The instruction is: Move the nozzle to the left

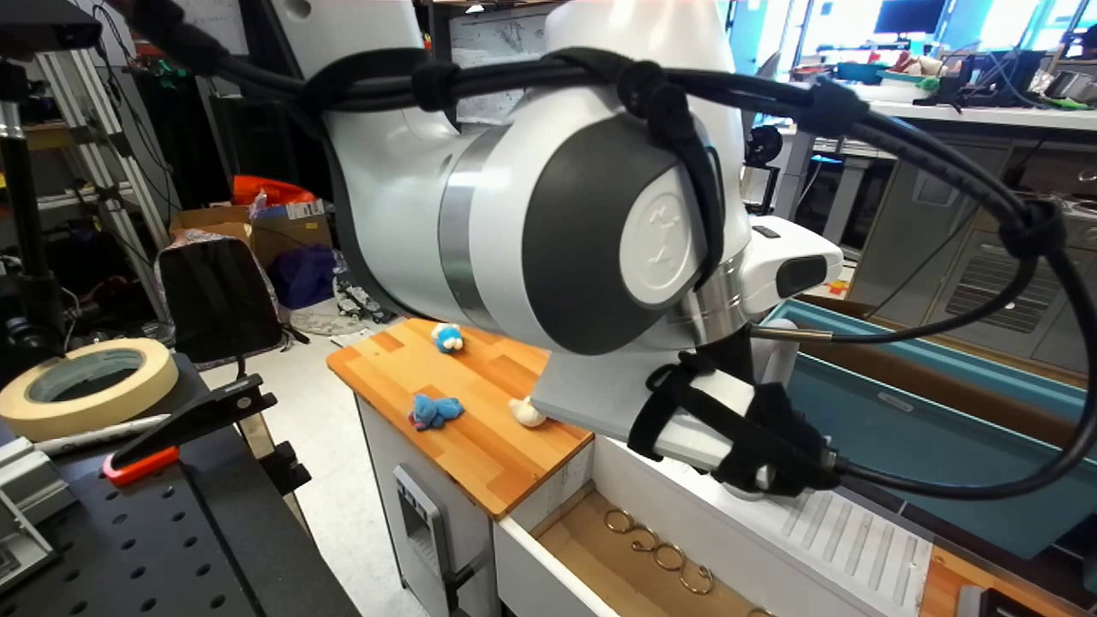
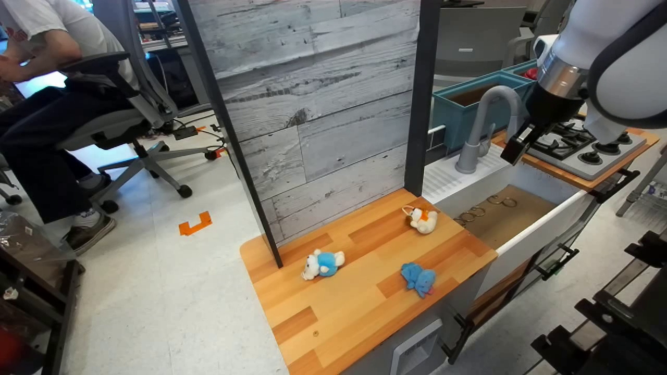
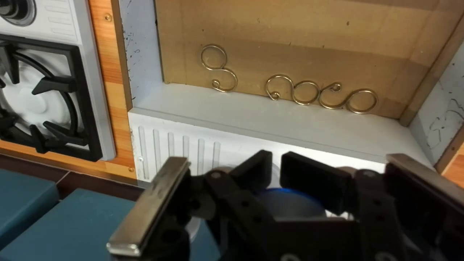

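The nozzle [image 2: 478, 125] is a light grey faucet with an upright base and an arching spout. It stands on the white ledge behind the sink in an exterior view, spout pointing right toward the stove. My black gripper [image 2: 514, 150] is at the spout's hanging end and hides part of it. In the wrist view, the fingers [image 3: 276, 168] bend inward with a narrow gap at their tips. They enclose the spout's grey rounded part [image 3: 290, 203] in front of the palm. In an exterior view, a sliver of the nozzle [image 1: 780, 353] shows behind the arm; the fingertips are hidden.
The sink [image 2: 542, 229] holds several brass rings. The stove [image 2: 607, 156] is beside the gripper. Teal bins [image 2: 448, 120] stand behind the ledge. Small plush toys, one blue [image 2: 418, 279], lie on the wooden counter [image 2: 354, 307]. A tall panel [image 2: 323, 104] rises behind the counter.
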Robot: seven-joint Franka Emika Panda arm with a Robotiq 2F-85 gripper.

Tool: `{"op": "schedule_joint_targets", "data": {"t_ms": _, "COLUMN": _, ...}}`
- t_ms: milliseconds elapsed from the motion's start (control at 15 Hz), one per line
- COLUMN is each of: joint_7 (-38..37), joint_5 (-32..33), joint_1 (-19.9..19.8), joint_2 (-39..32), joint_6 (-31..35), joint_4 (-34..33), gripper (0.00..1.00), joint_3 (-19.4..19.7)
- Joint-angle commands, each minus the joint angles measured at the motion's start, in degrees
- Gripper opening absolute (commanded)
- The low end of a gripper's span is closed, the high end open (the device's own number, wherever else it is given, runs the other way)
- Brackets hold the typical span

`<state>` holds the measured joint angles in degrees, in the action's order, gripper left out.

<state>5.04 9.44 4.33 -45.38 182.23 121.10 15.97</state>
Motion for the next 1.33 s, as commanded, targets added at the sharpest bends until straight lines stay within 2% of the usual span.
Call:
{"op": "schedule_joint_targets", "data": {"t_ms": 0, "joint_7": -1.03, "joint_5": -0.77, "joint_1": 4.19, "joint_2": -0.64, "joint_6": 0.6, "joint_4": -0.45, "gripper": 0.0, "joint_3": 1.25}}
{"op": "schedule_joint_targets", "data": {"t_ms": 400, "joint_7": -3.79, "joint_5": -2.11, "joint_1": 11.65, "joint_2": -1.22, "joint_6": -0.02, "joint_4": -2.41, "gripper": 0.0, "joint_3": 3.7}}
{"op": "schedule_joint_targets", "data": {"t_ms": 467, "joint_7": -4.39, "joint_5": -2.35, "joint_1": 13.24, "joint_2": -1.15, "joint_6": -0.22, "joint_4": -2.93, "gripper": 0.25, "joint_3": 4.18}}
{"op": "schedule_joint_targets", "data": {"t_ms": 533, "joint_7": -4.94, "joint_5": -2.52, "joint_1": 14.59, "joint_2": -1.14, "joint_6": -0.5, "joint_4": -3.54, "gripper": 0.26, "joint_3": 4.54}}
{"op": "schedule_joint_targets", "data": {"t_ms": 1000, "joint_7": -7.25, "joint_5": -3.48, "joint_1": 20.27, "joint_2": -1.57, "joint_6": -2.93, "joint_4": -6.44, "gripper": 0.75, "joint_3": 6.92}}
{"op": "schedule_joint_targets", "data": {"t_ms": 1200, "joint_7": -5.48, "joint_5": -0.97, "joint_1": 20.22, "joint_2": 0.88, "joint_6": -9.13, "joint_4": -4.4, "gripper": 0.98, "joint_3": 6.86}}
{"op": "schedule_joint_targets", "data": {"t_ms": 1267, "joint_7": -5.09, "joint_5": 0.19, "joint_1": 19.94, "joint_2": 1.74, "joint_6": -11.28, "joint_4": -3.73, "gripper": 1.0, "joint_3": 6.47}}
